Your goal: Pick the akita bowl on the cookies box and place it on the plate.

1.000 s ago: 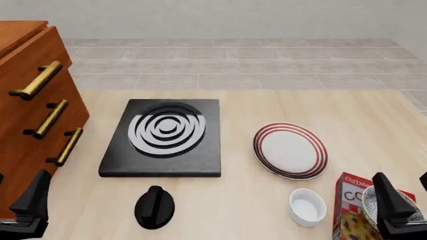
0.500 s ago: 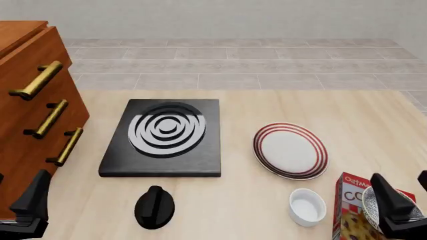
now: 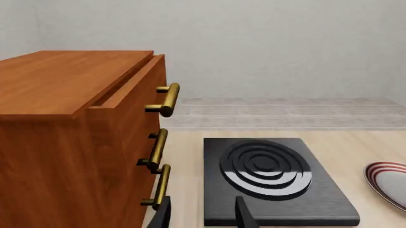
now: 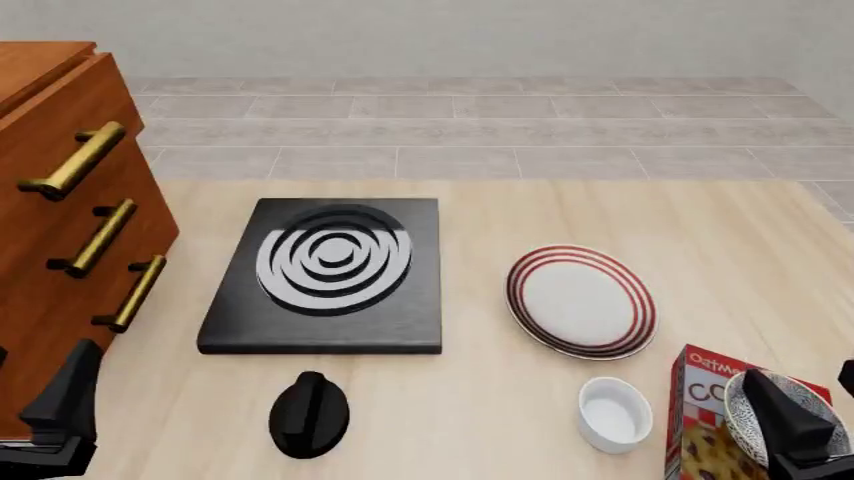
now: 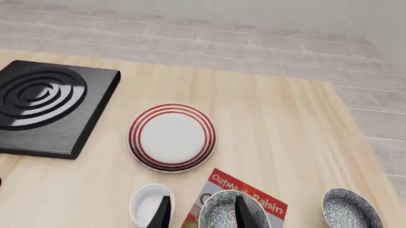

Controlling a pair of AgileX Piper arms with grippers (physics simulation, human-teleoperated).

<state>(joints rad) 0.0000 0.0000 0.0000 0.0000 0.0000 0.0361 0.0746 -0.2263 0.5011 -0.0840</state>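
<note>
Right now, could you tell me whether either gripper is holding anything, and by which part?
Nothing is held. The right gripper is open above the akita bowl on the cookies box, one finger over its rim. The left gripper is open and holds nothing.

Front view: high on the arms' side, looking forward and down across the table (image 4: 481, 215). Left wrist view: low, close to the drawers (image 3: 76, 137), facing the far wall. Right wrist view: higher, tilted down. Shared by all three: stove (image 4: 327, 275), plate (image 5: 171, 137).
</note>
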